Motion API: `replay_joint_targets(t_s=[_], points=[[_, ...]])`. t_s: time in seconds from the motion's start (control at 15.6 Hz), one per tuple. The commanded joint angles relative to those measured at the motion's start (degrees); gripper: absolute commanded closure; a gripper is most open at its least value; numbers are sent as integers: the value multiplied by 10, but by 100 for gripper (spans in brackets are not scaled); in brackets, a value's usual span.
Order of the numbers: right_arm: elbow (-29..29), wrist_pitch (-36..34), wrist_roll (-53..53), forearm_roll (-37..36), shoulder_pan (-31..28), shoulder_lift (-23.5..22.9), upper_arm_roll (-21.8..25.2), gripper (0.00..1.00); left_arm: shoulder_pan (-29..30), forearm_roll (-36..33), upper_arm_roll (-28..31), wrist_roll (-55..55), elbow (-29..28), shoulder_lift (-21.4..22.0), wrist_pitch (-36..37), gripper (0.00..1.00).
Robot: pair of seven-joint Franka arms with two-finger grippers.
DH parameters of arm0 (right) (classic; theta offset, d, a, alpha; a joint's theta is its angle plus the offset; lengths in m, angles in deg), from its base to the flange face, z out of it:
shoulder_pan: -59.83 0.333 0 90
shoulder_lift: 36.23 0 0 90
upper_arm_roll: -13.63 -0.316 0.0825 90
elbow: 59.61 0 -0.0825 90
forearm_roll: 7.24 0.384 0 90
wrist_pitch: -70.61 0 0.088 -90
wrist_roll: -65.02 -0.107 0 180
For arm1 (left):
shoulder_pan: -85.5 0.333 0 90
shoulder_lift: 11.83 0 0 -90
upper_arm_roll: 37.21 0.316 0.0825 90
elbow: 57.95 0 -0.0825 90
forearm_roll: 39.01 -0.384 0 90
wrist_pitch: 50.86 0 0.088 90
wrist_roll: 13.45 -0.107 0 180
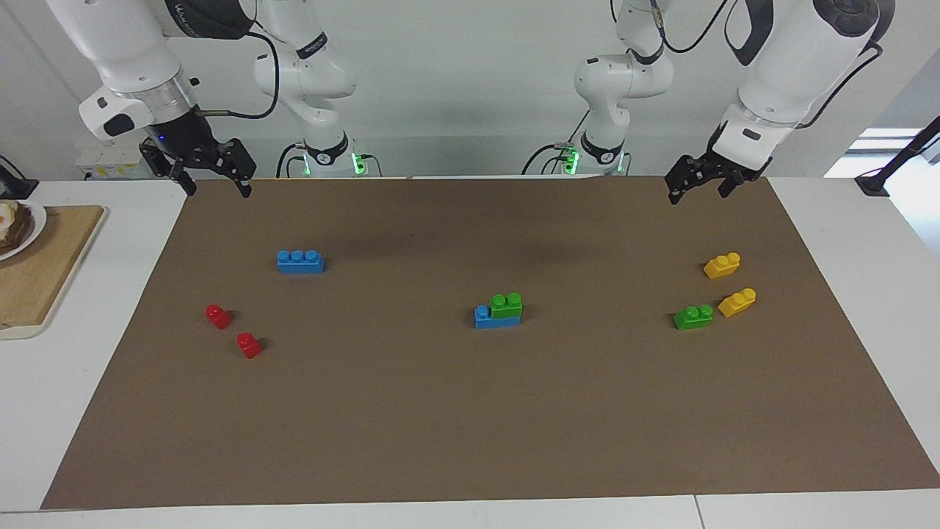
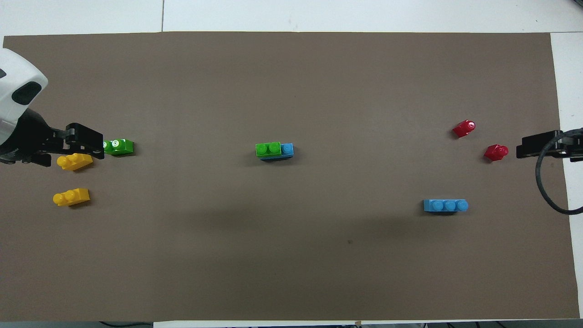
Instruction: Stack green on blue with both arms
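Observation:
A green brick sits on one end of a blue brick at the mat's middle; the overhead view shows the green brick and the blue brick's uncovered stud. A loose green brick lies toward the left arm's end. A loose blue brick lies toward the right arm's end. My left gripper is open and empty, raised over the mat beside the loose green brick. My right gripper is open and empty, raised over the mat's edge and waiting.
Two yellow bricks lie by the loose green brick. Two red bricks lie farther from the robots than the loose blue brick. A wooden board with a plate stands off the mat at the right arm's end.

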Motion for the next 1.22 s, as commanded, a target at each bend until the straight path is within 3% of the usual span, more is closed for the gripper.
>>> replay_joint_targets(t_s=[0.0,0.64,1.15], points=[[-3,-12,6,-7,-8,2,-5,0,9,7,-2,-11,4,4,-3,0],[-5,-12,6,-10,-9,1,-4,0,11,3,0,-12,5,4,-4,0],[-5,-12,6,-17,-9,1,-4,0,11,2,3,-73,4,4,-17,0]])
